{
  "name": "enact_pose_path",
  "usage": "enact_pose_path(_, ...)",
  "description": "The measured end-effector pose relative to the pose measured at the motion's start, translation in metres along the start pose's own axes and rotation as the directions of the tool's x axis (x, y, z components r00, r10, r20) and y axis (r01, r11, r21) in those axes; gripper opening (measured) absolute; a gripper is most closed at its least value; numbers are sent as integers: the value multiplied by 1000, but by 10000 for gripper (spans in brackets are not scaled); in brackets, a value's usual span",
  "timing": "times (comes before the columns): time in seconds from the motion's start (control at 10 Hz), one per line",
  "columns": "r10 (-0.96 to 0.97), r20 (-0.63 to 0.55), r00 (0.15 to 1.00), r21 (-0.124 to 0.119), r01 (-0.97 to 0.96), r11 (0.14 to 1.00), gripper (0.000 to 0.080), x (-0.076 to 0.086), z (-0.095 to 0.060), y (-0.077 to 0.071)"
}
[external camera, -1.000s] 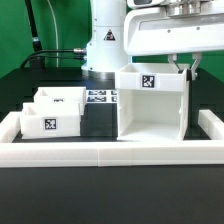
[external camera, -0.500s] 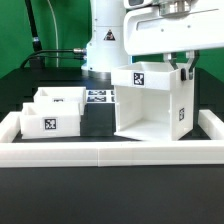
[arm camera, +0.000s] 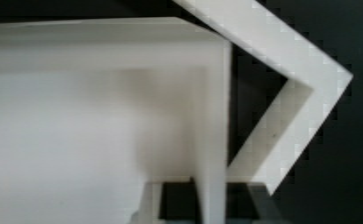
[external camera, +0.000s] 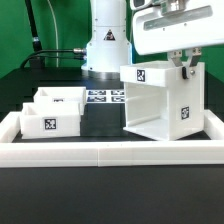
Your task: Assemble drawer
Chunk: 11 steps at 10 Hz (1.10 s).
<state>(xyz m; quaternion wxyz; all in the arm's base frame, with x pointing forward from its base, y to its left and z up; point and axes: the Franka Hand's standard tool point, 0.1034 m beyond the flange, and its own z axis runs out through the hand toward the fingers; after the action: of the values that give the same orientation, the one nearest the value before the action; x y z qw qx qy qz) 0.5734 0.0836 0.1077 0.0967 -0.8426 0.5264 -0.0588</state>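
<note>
Claw (external camera: 186, 66) upper right, clamped on a wall of the big box (external camera: 160, 105); both views show the pinch. Trays (external camera: 52, 120) at left, exterior view only.

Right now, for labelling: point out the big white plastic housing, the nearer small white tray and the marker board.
White plastic housing (external camera: 186, 93): exterior view, side wall.
Nearer white tray (external camera: 40, 124): exterior view, front wall.
Marker board (external camera: 104, 97): exterior view, top.

White housing (external camera: 160, 112) bears black-and-white checked tags (external camera: 146, 76).

Housing (external camera: 150, 110) at exterior view's right, trays (external camera: 50, 122) left, marker board (external camera: 104, 97) between.
</note>
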Motion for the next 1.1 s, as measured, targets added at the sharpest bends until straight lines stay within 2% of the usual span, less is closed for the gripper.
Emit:
enact_pose_path(0.2, 256, 3, 967, -31, -256, 966, 41, -6, 3, 4)
enact_pose_path(0.3, 305, 1, 952, -31, -304, 952, 41, -3, 5, 5)
enact_pose_path(0.9, 260, 6, 966, -31, -260, 965, 42, -6, 5, 2)
enact_pose_path(1.1, 311, 17, 950, -32, -310, 950, 44, -5, 10, -3)
